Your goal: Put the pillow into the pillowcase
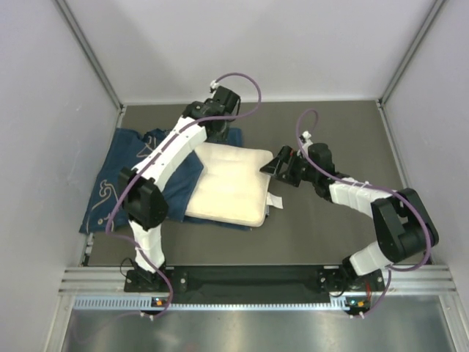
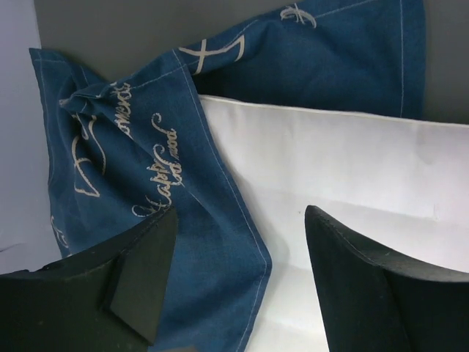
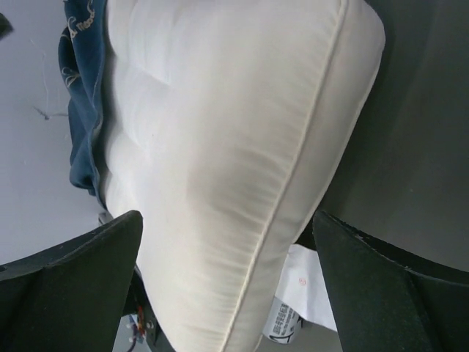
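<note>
Grey tabletop (image 1: 330, 242) is carrying a plump cream-white quilted pillow (image 1: 231, 183) near its centre, lying over a dark blue denim-like pillowcase (image 1: 117, 183) (bunched toward the left edge). The left gripper (image 2: 240, 220) and right gripper (image 3: 227, 220) are both hovering with fingers spread.

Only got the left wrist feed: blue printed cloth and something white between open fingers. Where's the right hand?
Observer: The right hand is open at the right end of the cream-white quilted pillow, its fingers either side of the edge, not clamped.
Operator: Pillow inside the case?
Observer: Barely, if at all. From the top, nearly the whole pillow shows bare, lying on the right part of the dark blue denim-like pillowcase, which spreads out to the left.
Operator: Which end has the tag?
Observer: A small white tag sticks out at the pillow's near right corner, away from the case's bulk.
</note>
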`<state>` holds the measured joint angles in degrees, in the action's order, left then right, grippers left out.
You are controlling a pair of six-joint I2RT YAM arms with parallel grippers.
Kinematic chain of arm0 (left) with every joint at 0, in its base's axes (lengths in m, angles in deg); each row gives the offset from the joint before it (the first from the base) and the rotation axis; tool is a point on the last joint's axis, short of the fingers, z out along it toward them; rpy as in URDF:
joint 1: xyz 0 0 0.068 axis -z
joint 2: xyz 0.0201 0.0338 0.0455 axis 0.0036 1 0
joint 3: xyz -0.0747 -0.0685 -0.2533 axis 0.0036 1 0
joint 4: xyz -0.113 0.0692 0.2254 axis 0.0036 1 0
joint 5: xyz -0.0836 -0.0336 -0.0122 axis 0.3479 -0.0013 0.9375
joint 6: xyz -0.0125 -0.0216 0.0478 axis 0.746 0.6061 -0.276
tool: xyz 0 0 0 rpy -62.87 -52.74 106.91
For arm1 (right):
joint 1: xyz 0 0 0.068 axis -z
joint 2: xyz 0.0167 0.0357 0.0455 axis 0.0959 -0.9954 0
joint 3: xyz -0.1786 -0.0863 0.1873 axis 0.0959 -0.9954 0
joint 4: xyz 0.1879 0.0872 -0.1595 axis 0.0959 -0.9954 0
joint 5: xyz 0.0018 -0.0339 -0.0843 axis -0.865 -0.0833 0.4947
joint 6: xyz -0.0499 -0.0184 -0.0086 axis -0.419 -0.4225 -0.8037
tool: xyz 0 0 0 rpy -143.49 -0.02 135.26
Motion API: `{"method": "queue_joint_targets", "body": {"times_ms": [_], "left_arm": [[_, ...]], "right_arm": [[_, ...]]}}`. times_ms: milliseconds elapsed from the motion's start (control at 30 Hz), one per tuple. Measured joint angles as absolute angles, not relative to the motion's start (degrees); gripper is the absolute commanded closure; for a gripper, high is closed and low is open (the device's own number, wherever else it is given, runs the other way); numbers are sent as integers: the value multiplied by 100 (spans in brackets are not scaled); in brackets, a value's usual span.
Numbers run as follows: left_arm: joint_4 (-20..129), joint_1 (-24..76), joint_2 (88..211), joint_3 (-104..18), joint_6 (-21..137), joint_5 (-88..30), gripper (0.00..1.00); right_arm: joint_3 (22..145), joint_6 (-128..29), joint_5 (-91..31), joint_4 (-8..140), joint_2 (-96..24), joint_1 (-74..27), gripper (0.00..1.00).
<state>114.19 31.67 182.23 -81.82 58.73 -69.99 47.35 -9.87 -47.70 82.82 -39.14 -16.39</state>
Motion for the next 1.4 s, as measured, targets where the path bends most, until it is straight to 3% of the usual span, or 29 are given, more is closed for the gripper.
{"method": "queue_joint_targets", "body": {"times_ms": [300,733,1100,1267,1333,1400], "left_arm": [[11690,3169,19068,-7996,5689,-7493,27],[11821,2959,19134,-7343,5639,-7913,31],[11804,2411,19234,-7174,5774,-8219,62],[11830,1974,19416,-7174,5903,-8468,93],[11843,1967,19416,-7185,5914,-8531,100],[11846,1989,19416,-7212,5914,-8568,100]], "right_arm": [[4958,-880,-4936,8527,-4393,-1634,0],[4945,-664,-5170,8984,-4537,-1519,0],[4866,-585,-5362,9329,-4657,-1481,0],[4893,-707,-5351,9152,-4887,-1481,0],[4925,-773,-5329,9062,-5031,-1484,0],[4956,-823,-5316,9012,-5186,-1484,0]]}}
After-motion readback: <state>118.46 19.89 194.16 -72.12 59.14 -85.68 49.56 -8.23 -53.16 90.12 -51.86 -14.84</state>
